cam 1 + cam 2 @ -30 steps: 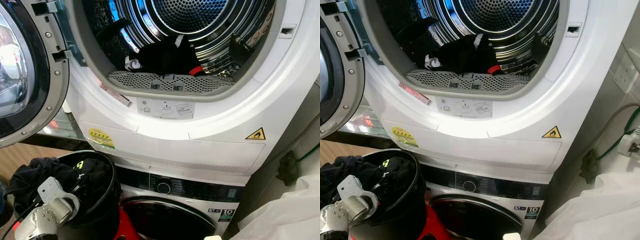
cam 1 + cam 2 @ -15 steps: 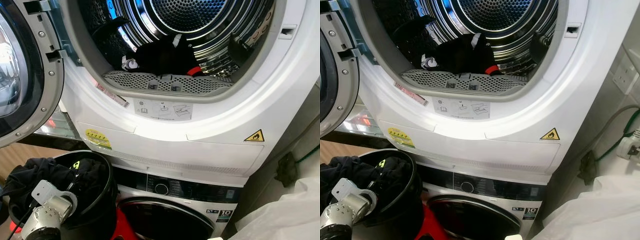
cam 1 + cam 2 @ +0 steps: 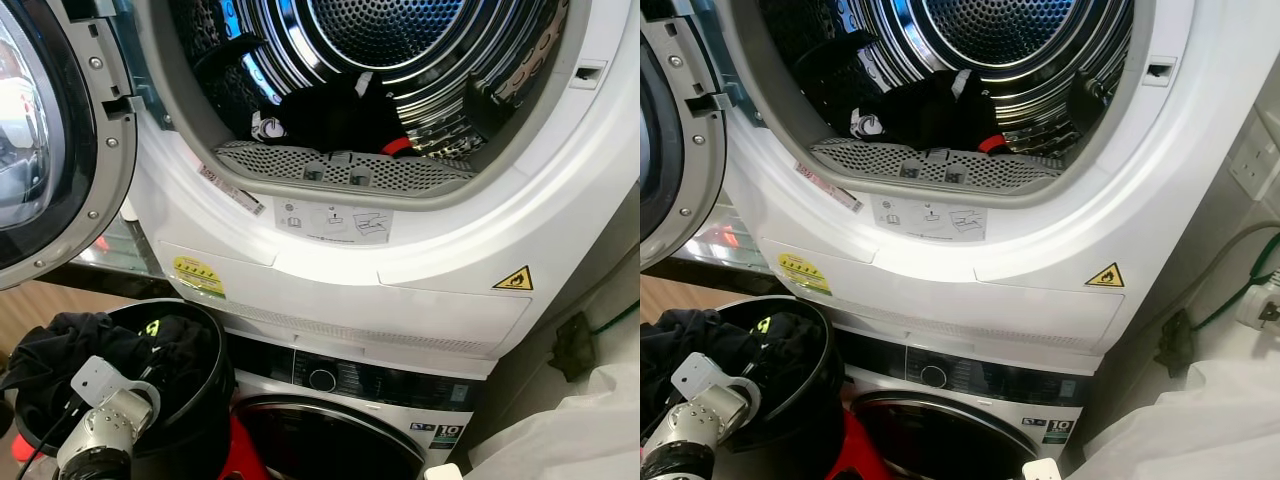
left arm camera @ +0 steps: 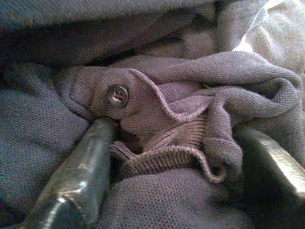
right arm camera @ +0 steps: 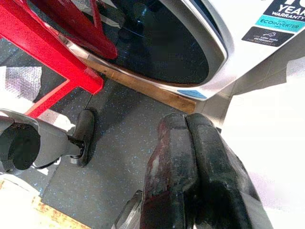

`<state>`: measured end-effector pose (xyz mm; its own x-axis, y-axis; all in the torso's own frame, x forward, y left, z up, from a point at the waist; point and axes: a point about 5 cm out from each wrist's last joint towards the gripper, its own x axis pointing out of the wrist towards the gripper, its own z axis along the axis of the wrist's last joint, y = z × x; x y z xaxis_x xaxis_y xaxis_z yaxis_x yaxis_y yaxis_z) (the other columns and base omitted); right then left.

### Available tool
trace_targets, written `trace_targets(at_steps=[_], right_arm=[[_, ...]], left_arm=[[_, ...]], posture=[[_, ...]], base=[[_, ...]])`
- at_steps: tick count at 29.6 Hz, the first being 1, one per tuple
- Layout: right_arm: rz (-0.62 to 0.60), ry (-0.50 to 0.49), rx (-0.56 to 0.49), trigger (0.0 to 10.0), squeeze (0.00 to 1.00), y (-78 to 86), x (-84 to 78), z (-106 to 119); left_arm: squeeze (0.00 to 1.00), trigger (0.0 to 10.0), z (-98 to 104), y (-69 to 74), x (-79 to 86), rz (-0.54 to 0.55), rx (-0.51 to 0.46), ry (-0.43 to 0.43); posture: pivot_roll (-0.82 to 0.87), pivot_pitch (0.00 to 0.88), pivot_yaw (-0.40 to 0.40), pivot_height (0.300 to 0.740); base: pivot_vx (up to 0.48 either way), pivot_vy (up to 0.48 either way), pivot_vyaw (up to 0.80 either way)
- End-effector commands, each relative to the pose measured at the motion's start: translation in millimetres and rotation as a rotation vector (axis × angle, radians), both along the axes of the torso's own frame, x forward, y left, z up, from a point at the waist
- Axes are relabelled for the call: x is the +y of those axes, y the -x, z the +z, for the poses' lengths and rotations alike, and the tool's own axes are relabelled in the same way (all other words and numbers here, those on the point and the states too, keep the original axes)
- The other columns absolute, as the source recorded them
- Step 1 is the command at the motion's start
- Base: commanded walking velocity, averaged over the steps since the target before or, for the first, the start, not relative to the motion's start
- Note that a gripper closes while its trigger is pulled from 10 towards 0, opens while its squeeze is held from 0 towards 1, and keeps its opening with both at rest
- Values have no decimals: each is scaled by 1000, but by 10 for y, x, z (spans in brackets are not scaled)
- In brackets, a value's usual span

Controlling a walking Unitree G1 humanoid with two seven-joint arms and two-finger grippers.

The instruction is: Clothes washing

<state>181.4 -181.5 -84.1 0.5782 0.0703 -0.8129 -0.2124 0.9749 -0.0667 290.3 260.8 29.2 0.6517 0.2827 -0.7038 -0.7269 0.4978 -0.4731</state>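
Little has changed over the last second: the head camera has drifted a bit, while the left arm (image 3: 100, 440) stays reaching down into the black bucket (image 3: 205, 400) at the lower left. Dark clothes (image 3: 75, 350) are heaped there and spill over the bucket's left rim. At the wrist, the left gripper (image 4: 176, 157) is spread fairly wide, its two fingers (image 4: 78, 171) pressed into the folds of a knit shirt (image 4: 190, 86) with a button (image 4: 117, 95) just above; cloth bunches between them, not yet pinched.

Above, the dryer (image 3: 400, 260) stands open, its door (image 3: 50, 150) swung out over the bucket, and a few dark garments (image 3: 335, 115) lie behind the lint filter (image 3: 340, 168). Below it sits the washer (image 3: 350, 420), with a red stool (image 5: 57, 47) beside it.

Well above the floor (image 5: 114, 157), in front of the washer, the right gripper (image 5: 190, 171) hangs idle with fingers pressed together.
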Motion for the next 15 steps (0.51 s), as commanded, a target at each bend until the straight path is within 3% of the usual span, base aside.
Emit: trace_targets(at_steps=[1, 4, 15], right_arm=[[0, -1, -8, 10000, 0, -3, 10, 2], [-12, 0, 3, 10000, 0, 50, 18, -24], [-23, -11, 11, 10000, 0, 64, 83, -39]], left_arm=[[0, 0, -291, 113, -320, -77, 127, 88], [0, 0, -297, 91, -398, -103, 122, 92], [0, 0, -291, 72, -412, -125, 119, 72]], posture=[[55, 0, -20, 740], [49, 0, -5, 740], [44, 0, 14, 740]], base=[[0, 0, 0], [0, 0, 0], [0, 0, 0]])
